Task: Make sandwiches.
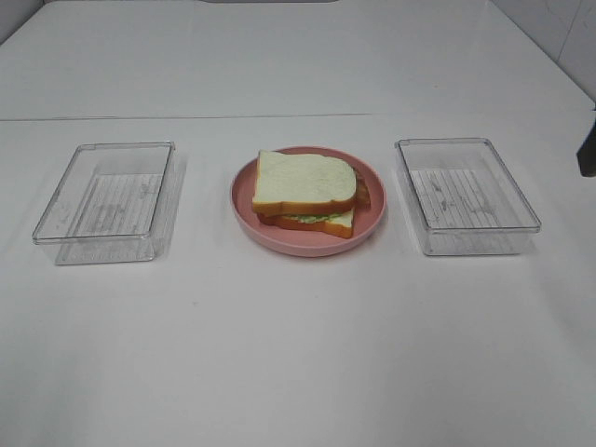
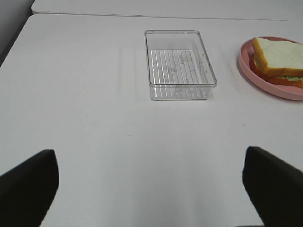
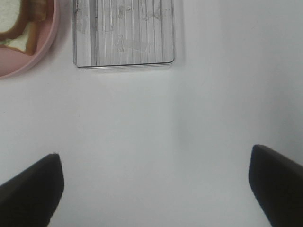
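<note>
One stacked sandwich (image 1: 307, 194) lies on the pink round plate (image 1: 244, 200) at the table's middle: white bread with orange-brown crust on top, green lettuce and brown bacon showing between the slices. The sandwich (image 2: 278, 60) also shows in the left wrist view, and its corner (image 3: 21, 26) in the right wrist view. My left gripper (image 2: 150, 189) is open over bare table, well short of the left tray, nothing between its fingers. My right gripper (image 3: 154, 187) is open too, apart from the right tray. In the exterior high view only a dark edge of the right arm (image 1: 587, 149) shows.
A clear plastic tray (image 1: 107, 200) stands left of the plate and another clear tray (image 1: 466, 194) right of it; both hold nothing. The left tray (image 2: 180, 65) and the right tray (image 3: 124, 33) appear in the wrist views. A table seam (image 1: 186, 117) runs behind them.
</note>
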